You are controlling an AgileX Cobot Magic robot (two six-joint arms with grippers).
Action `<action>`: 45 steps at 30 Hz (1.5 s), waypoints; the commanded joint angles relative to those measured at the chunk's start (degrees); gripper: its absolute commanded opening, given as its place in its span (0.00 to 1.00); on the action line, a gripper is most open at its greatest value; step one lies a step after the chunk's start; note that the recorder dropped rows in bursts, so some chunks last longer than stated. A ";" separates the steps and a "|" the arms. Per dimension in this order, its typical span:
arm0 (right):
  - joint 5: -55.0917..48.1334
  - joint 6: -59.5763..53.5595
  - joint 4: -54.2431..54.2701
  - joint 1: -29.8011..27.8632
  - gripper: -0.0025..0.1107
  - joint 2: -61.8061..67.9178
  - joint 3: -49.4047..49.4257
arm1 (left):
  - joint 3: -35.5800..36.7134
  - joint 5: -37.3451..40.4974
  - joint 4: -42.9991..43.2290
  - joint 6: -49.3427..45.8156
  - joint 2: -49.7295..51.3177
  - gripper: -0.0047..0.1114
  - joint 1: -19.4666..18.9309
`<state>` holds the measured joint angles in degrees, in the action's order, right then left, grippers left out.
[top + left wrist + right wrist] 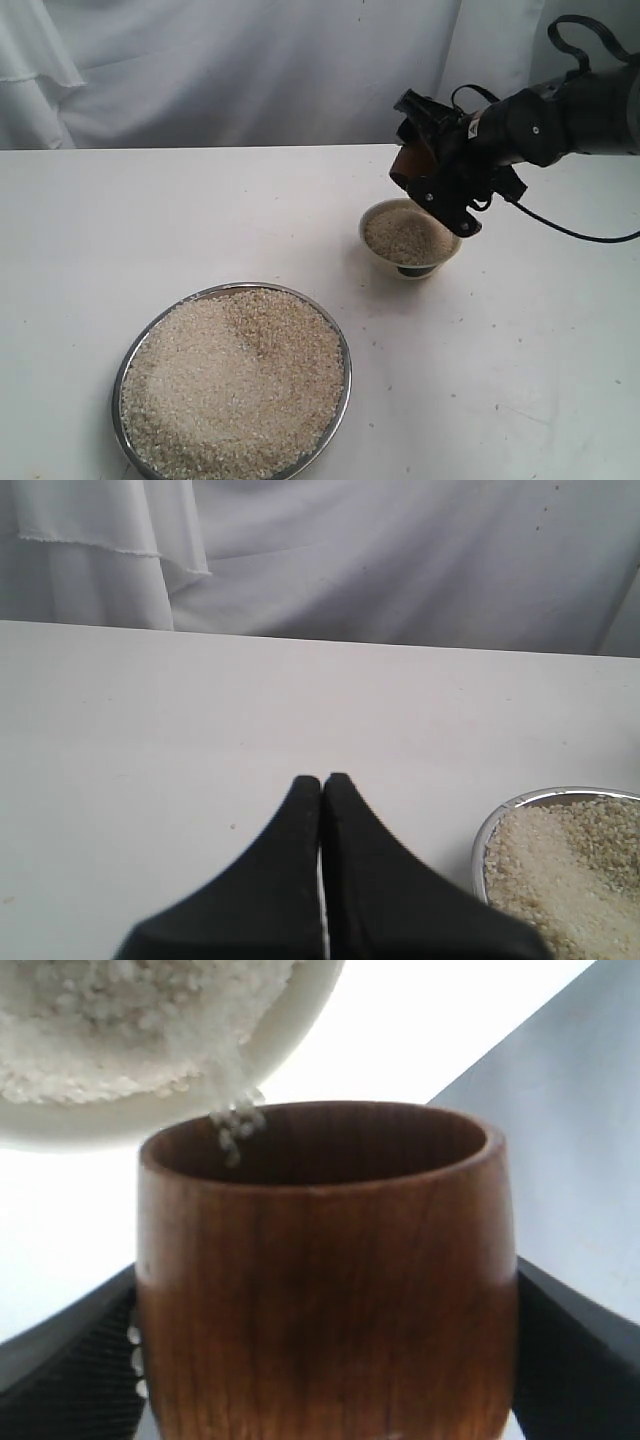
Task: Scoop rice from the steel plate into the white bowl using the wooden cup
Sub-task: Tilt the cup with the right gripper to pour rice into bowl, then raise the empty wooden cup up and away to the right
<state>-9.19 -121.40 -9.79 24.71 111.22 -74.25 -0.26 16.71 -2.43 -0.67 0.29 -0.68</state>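
Wooden cup (pixel 325 1280) sideways above white bowl (pixel 385 260)

Blocked above the white bowl (pixel 384 262) by the right claw (pixel 432 160) clamping the wooden cup (pixel 404 166); passable over surface (pixel 300 235) between bowl and steel plate (pixel 346 362).

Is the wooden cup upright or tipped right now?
Tipped: the wooden cup is tilted over the white bowl, rice grains spilling from its rim.
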 commanded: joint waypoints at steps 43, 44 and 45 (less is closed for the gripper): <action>-16.93 0.20 109.38 -1.70 0.02 -8.50 -1.98 | 0.26 -0.36 -0.04 0.18 -0.29 0.04 0.09; -17.60 0.20 109.63 -2.22 0.02 -8.50 -2.79 | 0.26 -0.36 -0.04 0.18 -0.29 0.04 0.09; -18.13 0.20 109.63 -2.90 0.02 -8.50 -3.81 | 0.26 -0.36 -0.04 0.18 -0.29 0.04 0.09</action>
<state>-26.75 -120.79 97.92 23.36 103.42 -75.60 -0.26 16.71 -2.43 -0.67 0.29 -0.68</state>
